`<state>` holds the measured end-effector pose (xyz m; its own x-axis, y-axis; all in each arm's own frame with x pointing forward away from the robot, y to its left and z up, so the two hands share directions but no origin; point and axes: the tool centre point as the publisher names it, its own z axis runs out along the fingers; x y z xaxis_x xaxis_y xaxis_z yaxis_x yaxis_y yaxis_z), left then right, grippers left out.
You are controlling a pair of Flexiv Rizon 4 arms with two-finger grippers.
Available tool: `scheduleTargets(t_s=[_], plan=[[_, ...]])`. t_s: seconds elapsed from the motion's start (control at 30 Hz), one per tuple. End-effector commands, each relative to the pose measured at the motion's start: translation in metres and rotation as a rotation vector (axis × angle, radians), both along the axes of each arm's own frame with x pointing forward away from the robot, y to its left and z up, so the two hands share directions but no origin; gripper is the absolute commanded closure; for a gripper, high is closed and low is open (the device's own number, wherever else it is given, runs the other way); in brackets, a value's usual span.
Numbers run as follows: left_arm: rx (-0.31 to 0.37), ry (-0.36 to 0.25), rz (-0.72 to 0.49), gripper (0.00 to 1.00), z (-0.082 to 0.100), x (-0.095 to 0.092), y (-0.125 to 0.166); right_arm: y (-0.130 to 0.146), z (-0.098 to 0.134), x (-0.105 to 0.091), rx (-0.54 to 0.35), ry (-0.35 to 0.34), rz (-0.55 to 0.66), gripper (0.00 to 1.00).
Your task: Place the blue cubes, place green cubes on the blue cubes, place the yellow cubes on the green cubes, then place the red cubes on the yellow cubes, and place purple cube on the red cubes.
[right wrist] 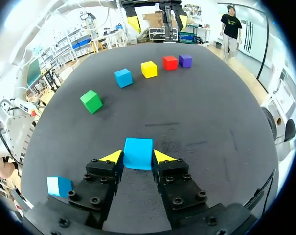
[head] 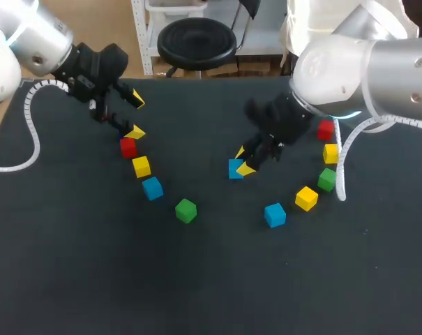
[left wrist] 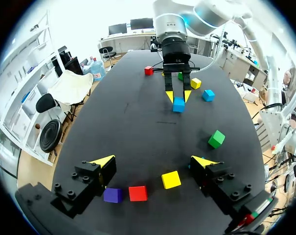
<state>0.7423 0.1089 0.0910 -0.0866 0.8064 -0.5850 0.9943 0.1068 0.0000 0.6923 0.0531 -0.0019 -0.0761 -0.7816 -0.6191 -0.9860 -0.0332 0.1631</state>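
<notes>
My right gripper [head: 243,162] [right wrist: 138,156] is shut on a blue cube [head: 234,169] [right wrist: 138,153] [left wrist: 178,104] near the table's middle, low over the black surface. A second blue cube [head: 275,215] [right wrist: 59,186] lies beside it on the right arm's side. My left gripper [head: 134,116] [left wrist: 153,161] stands open above a curved row: purple cube [left wrist: 112,195] [right wrist: 185,60], red cube [head: 128,147] [left wrist: 138,193], yellow cube [head: 141,166] [left wrist: 170,179], blue cube [head: 153,188] and green cube [head: 186,210] [left wrist: 216,139]. Nothing is between the left fingers.
Under the right arm lie a red cube [head: 326,130], a yellow cube [head: 330,153], a green cube [head: 327,179] and another yellow cube [head: 306,198]. The black table [head: 92,279] stretches toward the front. A white cable hangs off each arm.
</notes>
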Motion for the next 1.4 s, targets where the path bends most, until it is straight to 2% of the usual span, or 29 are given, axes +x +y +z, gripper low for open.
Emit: scheduleTargets(t_s=[0.03,0.43,1.1,1.4], plan=[[0.0,-0.002,0.0,0.0,0.0,-0.001,0.0003,0.0015,-0.0009,0.0052,0.001,0.007,0.004,1.0],[0.0,-0.002,0.0,0.0,0.0,-0.001,0.0003,0.0076,-0.0018,0.0106,-0.013,0.017,0.016,1.0],[0.0,-0.002,0.0,0.0,0.0,-0.001,0.0003,0.0067,-0.0057,0.0074,-0.014,0.028,0.002,1.0],[0.0,-0.002,0.0,0.0,0.0,-0.001,0.0003,0.0044,0.0009,0.0014,-0.014,0.014,-0.002,1.0]])
